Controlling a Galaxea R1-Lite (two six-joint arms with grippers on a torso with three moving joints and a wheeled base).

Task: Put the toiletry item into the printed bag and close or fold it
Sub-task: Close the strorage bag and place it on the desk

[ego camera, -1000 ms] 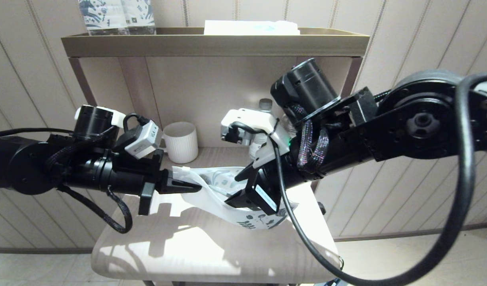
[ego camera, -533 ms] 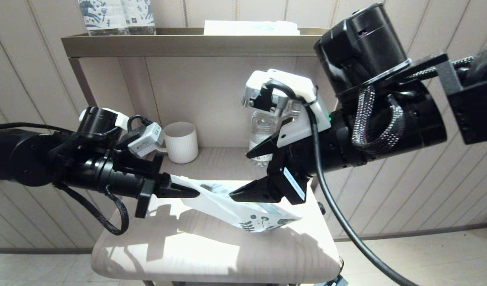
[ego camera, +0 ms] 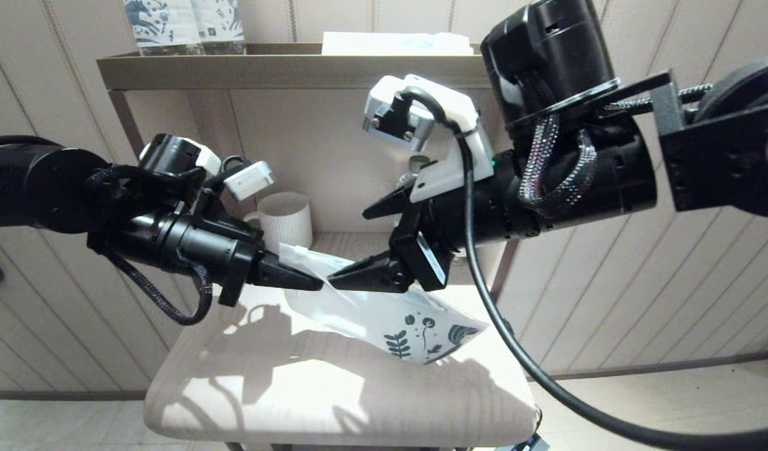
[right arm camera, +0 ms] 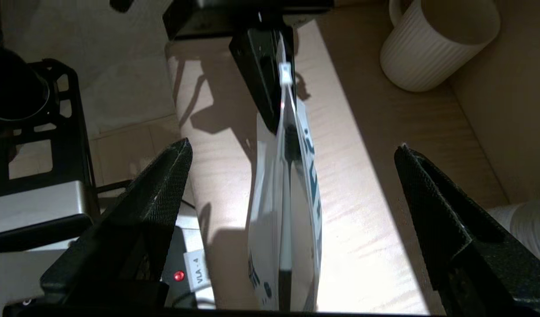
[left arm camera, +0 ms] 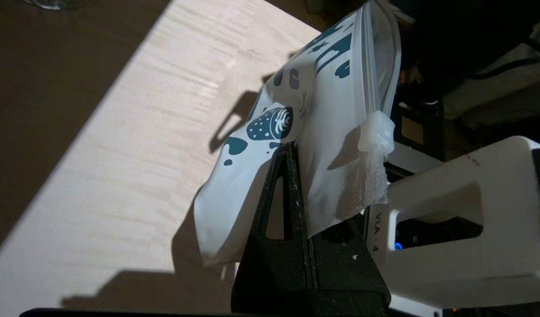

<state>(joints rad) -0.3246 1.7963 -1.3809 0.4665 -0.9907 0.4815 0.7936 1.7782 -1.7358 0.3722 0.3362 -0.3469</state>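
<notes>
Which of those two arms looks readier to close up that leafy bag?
Probably the right: its right gripper hangs open just above the printed bag, while the left gripper is shut on the bag's end, holding it up.

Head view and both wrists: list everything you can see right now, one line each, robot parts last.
Bag: one, white with teal print, hanging over the table from the left gripper.
Mug: one, white ribbed, back of table under the shelf.
Bottle: one, clear, mostly hidden behind the right arm.
Packs: two, blue-patterned, on the shelf.
Flat white item: one, on the shelf.
Shelf: one, olive.
Table: one, pale wood.
Left gripper: shut on the bag's top edge.
Right gripper: open, beside the bag.
</notes>
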